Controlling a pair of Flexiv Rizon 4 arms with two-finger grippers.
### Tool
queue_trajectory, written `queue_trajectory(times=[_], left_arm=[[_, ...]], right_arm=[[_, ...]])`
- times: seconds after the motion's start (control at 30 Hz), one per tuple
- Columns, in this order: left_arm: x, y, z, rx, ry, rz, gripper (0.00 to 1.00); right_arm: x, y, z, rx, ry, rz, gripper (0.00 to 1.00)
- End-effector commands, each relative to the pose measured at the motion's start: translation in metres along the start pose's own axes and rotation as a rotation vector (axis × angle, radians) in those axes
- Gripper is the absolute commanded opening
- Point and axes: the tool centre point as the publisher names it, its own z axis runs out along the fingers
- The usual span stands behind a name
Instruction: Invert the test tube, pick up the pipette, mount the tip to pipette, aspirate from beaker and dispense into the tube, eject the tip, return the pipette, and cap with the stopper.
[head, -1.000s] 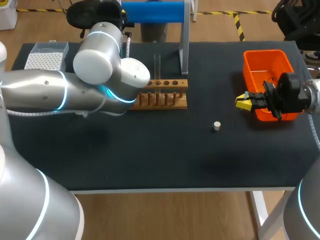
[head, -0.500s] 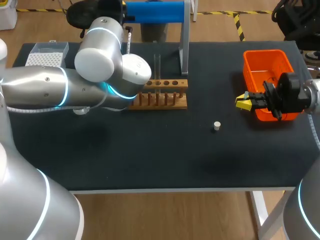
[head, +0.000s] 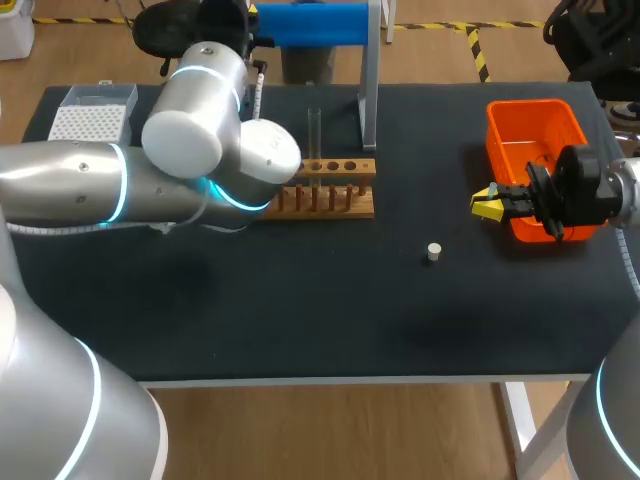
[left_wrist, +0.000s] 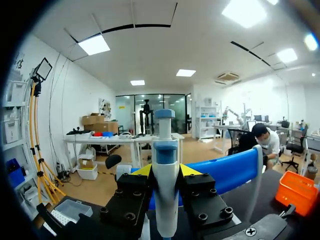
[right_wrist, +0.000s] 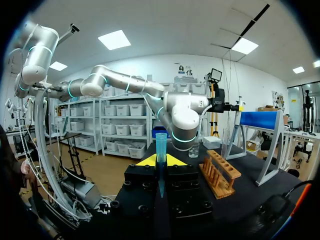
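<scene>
My left gripper (left_wrist: 165, 171) is shut on the white and blue pipette (left_wrist: 165, 200), which stands upright between its yellow tips. In the head view the pipette (head: 258, 88) cannot be made out; part of the gripper itself shows at the top edge there. A clear test tube (head: 314, 135) stands upright in the rack. My right gripper (head: 487, 203) hovers left of the orange bin, shut on a blue pipette tip (right_wrist: 161, 145) that points down between its fingers. The white stopper (head: 433, 252) lies on the mat. The beaker is hidden behind my left arm.
An orange bin (head: 535, 120) sits at the right. A white tip box (head: 90, 118) stands at the back left. A grey post with a blue roll (head: 368, 80) rises behind the rack. My left arm covers the rack's left end.
My left arm has shifted slightly beside the rack, the pipette staying in its grip. The right arm has not moved.
</scene>
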Motion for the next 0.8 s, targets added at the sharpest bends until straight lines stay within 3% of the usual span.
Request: queue_trajectory(times=[0.03,0.2,0.57,0.67,0.77,0.8], left_arm=[[-0.013,-0.007,-0.018,0.0,0.114,0.004,0.0],[-0.017,-0.012,-0.036,0.006,0.175,0.008,0.0],[-0.009,-0.029,-0.068,0.021,0.402,0.041,0.0],[-0.004,-0.036,-0.077,0.021,0.493,0.051,0.0],[0.005,-0.044,-0.086,0.012,0.649,0.068,0.0],[0.005,-0.044,-0.086,0.012,0.649,0.068,0.0]], right_arm=[[0.001,0.0,-0.001,0.001,-0.001,0.0,0.0],[0.001,0.0,-0.001,0.001,-0.001,0.0,0.0],[0.001,0.0,-0.001,0.001,-0.001,0.0,0.0],[0.001,0.0,-0.001,0.001,-0.001,0.0,0.0],[0.001,0.0,-0.001,0.001,-0.001,0.0,0.0],[0.001,0.0,-0.001,0.001,-0.001,0.0,0.0]])
